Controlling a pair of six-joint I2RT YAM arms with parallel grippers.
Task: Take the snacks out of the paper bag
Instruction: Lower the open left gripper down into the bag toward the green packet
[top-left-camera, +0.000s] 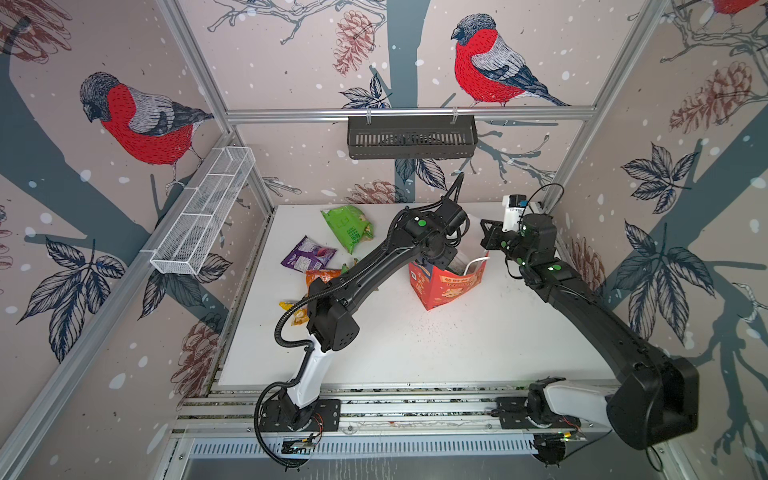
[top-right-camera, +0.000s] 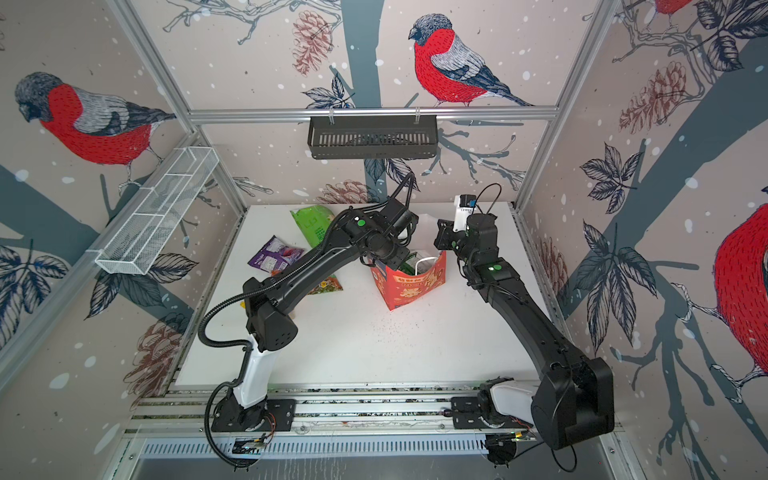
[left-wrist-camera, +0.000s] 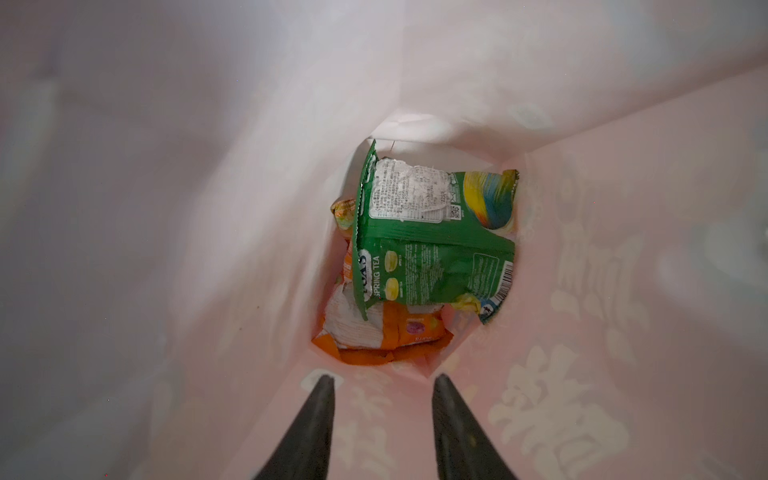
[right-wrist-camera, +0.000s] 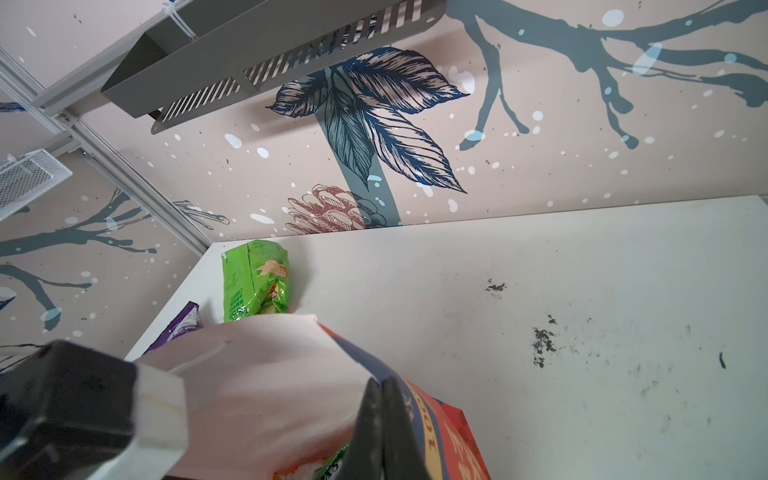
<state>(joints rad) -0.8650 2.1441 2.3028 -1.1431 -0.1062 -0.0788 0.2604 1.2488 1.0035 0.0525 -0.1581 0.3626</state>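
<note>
Deep inside the paper bag (left-wrist-camera: 166, 208), my left wrist view shows a crinkly green packet (left-wrist-camera: 436, 257) reading "SPRING TEA" atop an orange packet (left-wrist-camera: 395, 336) | left gripper (left-wrist-camera: 384, 377) spread, empty | right gripper (right-wrist-camera: 382, 386) pinching the bag's rim | in both top views I see a lime packet (top-left-camera: 347, 226) and a purple packet (top-left-camera: 309, 255) on the table (top-left-camera: 457, 353).

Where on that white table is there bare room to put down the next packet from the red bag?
The widest bare stretch of the table lies between the paper bag and the front rail. Bare too: the strip between bag and back wall. Crowded: the far left, where the green packet, purple packet and orange packet lie.
</note>
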